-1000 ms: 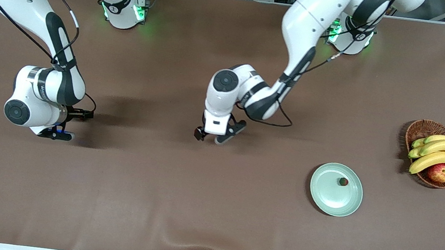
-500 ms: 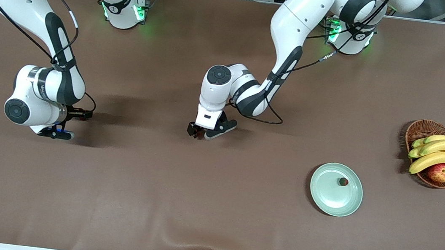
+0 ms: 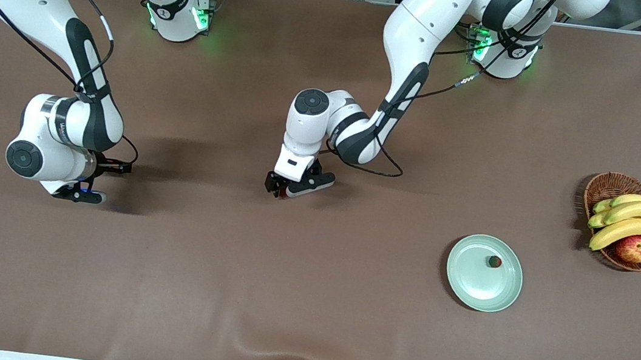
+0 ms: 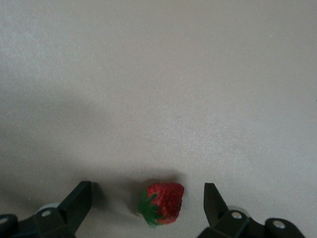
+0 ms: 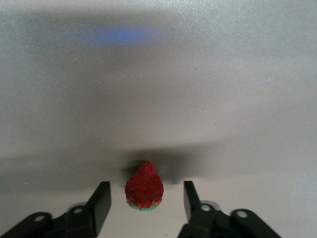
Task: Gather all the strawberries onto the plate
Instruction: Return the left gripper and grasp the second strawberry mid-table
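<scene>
One strawberry (image 3: 494, 261) already lies in the plate (image 3: 470, 284), near the middle, a little toward the side farthest from the front camera. Two more are out on the bench (image 3: 305, 300), each between a set of jaws. The second strawberry (image 4: 162, 202) sits well away from the plate toward the right arm's end, and the left gripper (image 3: 282, 189) has come down around it since a second ago; its jaws stand wide, one finger on each side and clear of the berry, so nothing is gripped yet. The third strawberry (image 5: 144, 186) lies much farther from the plate, near the right arm's end of the bench. The right gripper (image 5: 146, 202) is low over it and its jaws have drawn in a little from wide, though in the right wrist view space shows on both sides, so I judge the pinch not finished. With one berry delivered and both others being bracketed, the task looks about a third done; next each berry needs a firm close and a carry to the plate. The wicker basket (image 3: 607, 186) of bananas (image 3: 630, 221) and an apple (image 3: 634, 248) stands just beside the plate, at the left arm's end, untouched
</scene>
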You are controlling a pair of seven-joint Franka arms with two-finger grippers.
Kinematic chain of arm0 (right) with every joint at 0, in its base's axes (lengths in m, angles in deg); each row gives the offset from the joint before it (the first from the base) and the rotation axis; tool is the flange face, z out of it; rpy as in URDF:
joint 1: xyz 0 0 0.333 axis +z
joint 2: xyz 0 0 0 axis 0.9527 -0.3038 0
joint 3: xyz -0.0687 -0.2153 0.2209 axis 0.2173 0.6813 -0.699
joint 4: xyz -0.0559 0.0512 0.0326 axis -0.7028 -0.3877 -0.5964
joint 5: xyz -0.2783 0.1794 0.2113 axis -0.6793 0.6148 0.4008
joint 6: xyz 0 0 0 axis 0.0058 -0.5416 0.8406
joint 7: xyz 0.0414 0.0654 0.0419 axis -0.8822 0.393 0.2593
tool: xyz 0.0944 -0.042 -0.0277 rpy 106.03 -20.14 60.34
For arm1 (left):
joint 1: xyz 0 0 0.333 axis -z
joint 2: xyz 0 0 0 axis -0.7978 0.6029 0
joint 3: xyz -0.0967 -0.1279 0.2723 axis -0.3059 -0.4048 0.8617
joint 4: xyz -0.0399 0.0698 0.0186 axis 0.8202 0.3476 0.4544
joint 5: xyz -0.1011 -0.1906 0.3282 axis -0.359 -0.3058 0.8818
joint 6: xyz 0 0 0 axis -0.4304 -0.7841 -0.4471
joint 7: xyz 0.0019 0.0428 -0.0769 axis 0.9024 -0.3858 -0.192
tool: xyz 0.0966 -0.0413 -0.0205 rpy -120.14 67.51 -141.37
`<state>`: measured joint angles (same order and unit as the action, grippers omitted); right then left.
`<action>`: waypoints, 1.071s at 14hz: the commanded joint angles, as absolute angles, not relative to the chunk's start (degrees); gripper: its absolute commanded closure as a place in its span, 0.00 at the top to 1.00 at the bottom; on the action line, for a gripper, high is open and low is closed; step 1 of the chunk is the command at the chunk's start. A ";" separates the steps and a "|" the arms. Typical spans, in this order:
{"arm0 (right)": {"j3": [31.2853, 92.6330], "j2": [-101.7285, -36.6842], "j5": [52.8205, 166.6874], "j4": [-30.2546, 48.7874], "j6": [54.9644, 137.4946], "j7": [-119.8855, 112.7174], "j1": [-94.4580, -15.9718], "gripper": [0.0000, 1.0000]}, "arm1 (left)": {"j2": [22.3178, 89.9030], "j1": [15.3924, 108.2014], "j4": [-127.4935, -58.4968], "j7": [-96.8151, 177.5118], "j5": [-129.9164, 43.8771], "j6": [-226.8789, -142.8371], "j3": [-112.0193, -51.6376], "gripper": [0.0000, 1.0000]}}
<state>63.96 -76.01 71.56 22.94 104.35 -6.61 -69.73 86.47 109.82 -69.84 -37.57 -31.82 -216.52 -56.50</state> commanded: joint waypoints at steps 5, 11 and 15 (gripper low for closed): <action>63.28 -75.27 71.33 24.24 105.59 -6.33 -70.38 0.56 | 88.85 112.25 -67.46 -36.87 -27.09 -217.20 -53.75 1.00; 63.28 -75.54 71.33 24.24 106.03 -6.33 -70.29 0.50 | 88.76 112.42 -67.46 -37.05 -25.77 -217.11 -53.66 0.02; 63.28 -76.24 71.33 24.33 106.91 -6.33 -70.29 0.49 | 88.32 112.69 -67.73 -37.31 -25.77 -216.76 -53.83 0.00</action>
